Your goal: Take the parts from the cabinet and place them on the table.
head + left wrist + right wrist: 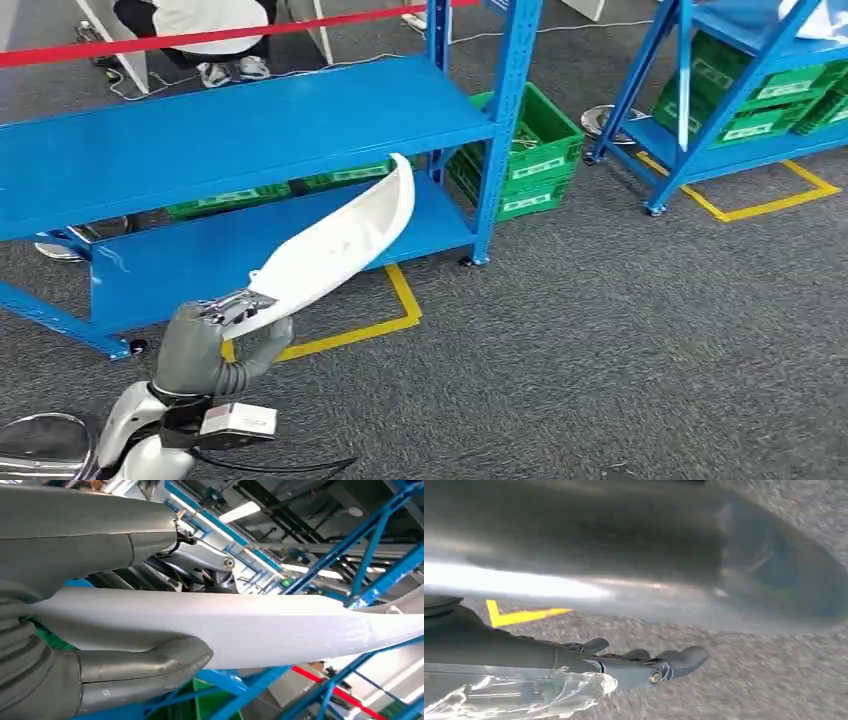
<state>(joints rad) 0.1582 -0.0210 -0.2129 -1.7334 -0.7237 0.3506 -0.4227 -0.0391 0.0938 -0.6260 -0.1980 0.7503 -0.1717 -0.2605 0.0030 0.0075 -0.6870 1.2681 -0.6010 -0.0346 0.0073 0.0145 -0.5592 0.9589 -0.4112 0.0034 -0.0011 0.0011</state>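
A long white part [340, 240] is gripped at its lower end by the left hand [225, 335], whose grey thumb [145, 670] is pressed under it while the darker fingers [200, 562] are closed over its upper side. The part is smooth and glossy, a curved, blade-like moulded shell that widens toward a rounded tip; it is held tilted up and away from the robot, in the air in front of the blue metal shelf rack [240, 135], above grey carpeted floor [600, 330]. The right hand [644, 665] is seen in the right wrist view hanging over the carpet, its fingers stretched out nearly straight and close together, with nothing held; a crinkled clear plastic sheet [524, 695] is seen beside it. Green plastic crates [525, 155] are standing on the floor behind and beside the rack, and yellow tape lines [385, 320] are laid on the carpet.
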